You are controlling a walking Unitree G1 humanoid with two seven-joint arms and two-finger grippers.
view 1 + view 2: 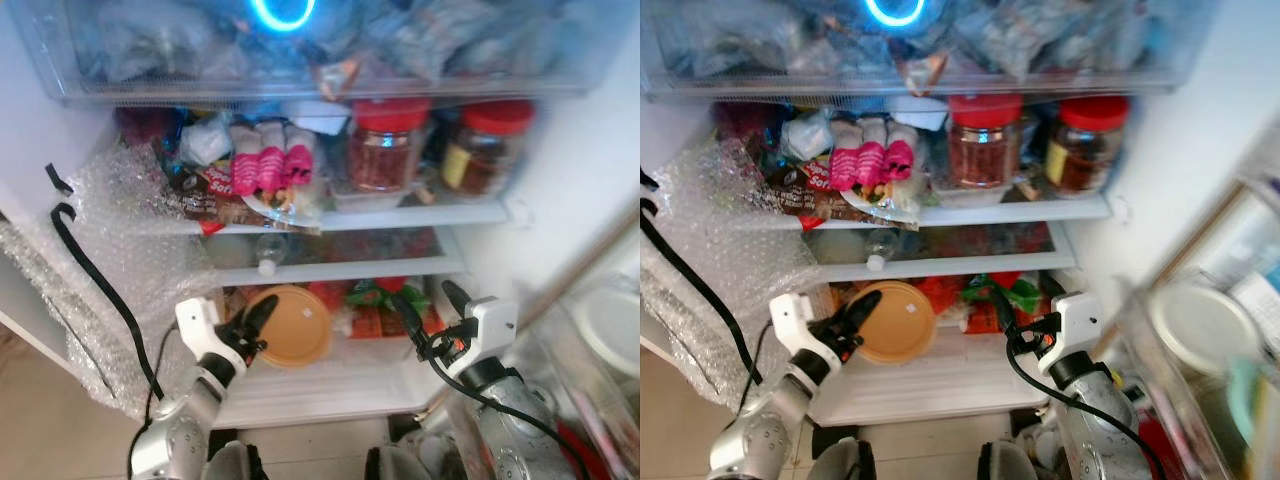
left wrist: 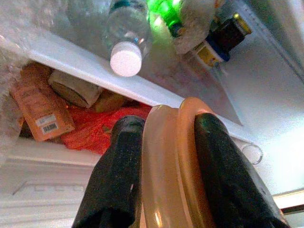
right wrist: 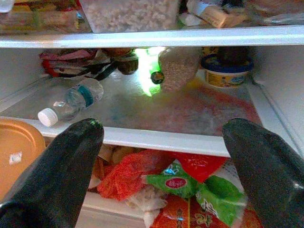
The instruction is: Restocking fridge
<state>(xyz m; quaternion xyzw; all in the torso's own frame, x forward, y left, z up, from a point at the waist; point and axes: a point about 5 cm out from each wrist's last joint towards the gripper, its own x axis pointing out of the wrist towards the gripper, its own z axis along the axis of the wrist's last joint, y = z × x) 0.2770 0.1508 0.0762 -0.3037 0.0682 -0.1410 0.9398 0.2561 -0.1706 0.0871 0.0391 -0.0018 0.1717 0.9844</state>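
I face an open fridge. My left gripper (image 1: 255, 322) is shut on the edge of a round orange container (image 1: 294, 325), held upright at the front of the bottom compartment; in the left wrist view both fingers (image 2: 118, 175) pinch its orange rim (image 2: 166, 166). My right gripper (image 1: 430, 303) stands open at the bottom compartment's right side, with nothing between its fingers (image 3: 71, 161). Beyond it lie red and green packets (image 3: 180, 183).
A water bottle (image 3: 69, 102) lies on the middle shelf (image 1: 340, 268). The upper shelf carries two red-lidded jars (image 1: 385, 145), pink packets (image 1: 270, 165) and bags. Bubble wrap (image 1: 110, 250) covers the fridge's left side. A door shelf with a white lid (image 1: 1200, 330) stands at the right.
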